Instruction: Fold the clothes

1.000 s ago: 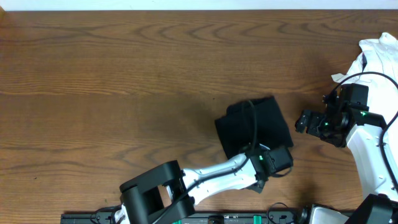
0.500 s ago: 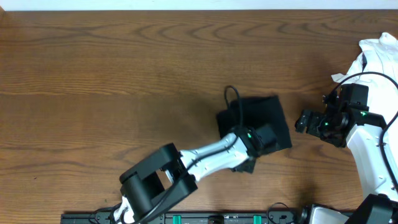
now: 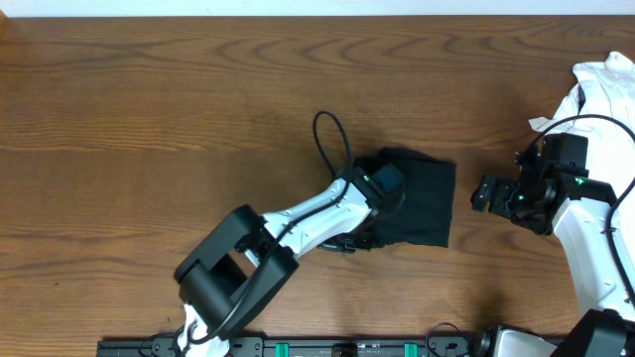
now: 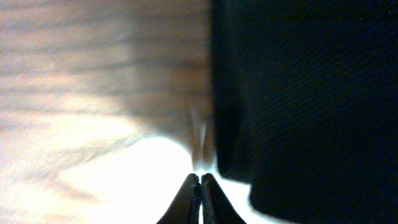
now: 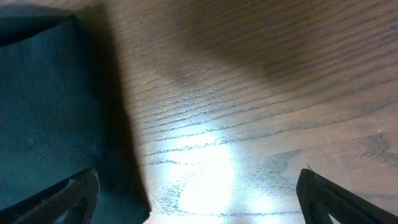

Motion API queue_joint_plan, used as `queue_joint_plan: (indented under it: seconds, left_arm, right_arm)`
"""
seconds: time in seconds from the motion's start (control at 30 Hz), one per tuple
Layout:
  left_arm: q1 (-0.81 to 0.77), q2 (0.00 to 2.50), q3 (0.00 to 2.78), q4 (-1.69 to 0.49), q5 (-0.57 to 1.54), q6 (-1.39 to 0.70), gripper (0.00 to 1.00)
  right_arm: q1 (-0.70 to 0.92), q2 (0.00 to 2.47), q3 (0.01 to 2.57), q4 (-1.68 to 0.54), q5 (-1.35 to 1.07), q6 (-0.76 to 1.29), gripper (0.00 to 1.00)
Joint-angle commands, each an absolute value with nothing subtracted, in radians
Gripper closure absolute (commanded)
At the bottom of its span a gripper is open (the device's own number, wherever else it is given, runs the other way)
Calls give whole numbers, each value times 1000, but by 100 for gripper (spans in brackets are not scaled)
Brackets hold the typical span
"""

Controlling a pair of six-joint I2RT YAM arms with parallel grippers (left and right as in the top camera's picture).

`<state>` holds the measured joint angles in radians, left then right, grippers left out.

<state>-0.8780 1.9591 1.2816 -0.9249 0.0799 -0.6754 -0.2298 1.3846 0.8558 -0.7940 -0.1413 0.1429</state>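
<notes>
**Folded packet at risk of being pushed open**

The left pincer is clenched tip to tip with nothing between, and is brought low over the table. The black T-shirt lies as a compact folded packet, and its edge is seen just to the right of the tips. If a sideways push is made from here, the lower layers may be dragged while the upper ones lag, so the fold could be rucked or opened; little resistance is expected from such soft fabric. Past the packet's far edge the right pincer is held released, jaws wide, near the shirt but apart from it. A shoved packet could be bunched against it. The white garment lies well apart behind that pincer.
</notes>
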Motion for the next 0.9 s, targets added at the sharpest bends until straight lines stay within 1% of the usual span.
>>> queue_joint_plan:
  seconds: [0.0, 0.03, 0.07, 0.1, 0.13, 0.17, 0.23, 0.27, 0.3, 0.4, 0.67, 0.87]
  left_arm:
    - [-875, 1829, 1341, -936, 94, -654, 94]
    - [-875, 1798, 1350, -929, 93, -646, 89]
    - [-875, 1775, 1357, -921, 93, -646, 77]
    - [-874, 1748, 1365, -905, 93, -648, 56]
    - [-873, 1731, 1367, -886, 94, -647, 44]
    - [-873, 1719, 1367, -865, 94, -647, 27]
    - [-873, 1712, 1367, -826, 94, -647, 10]
    - [-873, 1713, 1367, -817, 95, -641, 5]
    - [-873, 1719, 1364, -802, 95, -625, 2]
    - [-873, 1747, 1363, -781, 94, -621, 0]
    - [-873, 1899, 1363, -745, 52, -626, 2]
    - [-873, 2013, 1363, -734, 33, -667, 2]
  right_arm:
    - [-239, 1378, 869, -793, -138, 153, 1]
    - [-239, 1378, 869, -793, -138, 153, 1]
    - [-239, 1378, 870, -793, -138, 153, 1]
    - [-239, 1378, 869, -793, -138, 153, 1]
    - [-239, 1378, 869, -793, -138, 153, 1]
    - [-239, 1378, 869, -793, -138, 153, 1]
    - [-239, 1378, 869, -793, -138, 153, 1]
    - [-239, 1378, 869, -793, -138, 153, 1]
    - [-239, 1378, 869, -793, -138, 153, 1]
    - [-239, 1378, 869, -793, -138, 153, 1]
    - [-239, 1378, 869, -793, -138, 153, 1]
    - [-239, 1378, 869, -793, -138, 153, 1]
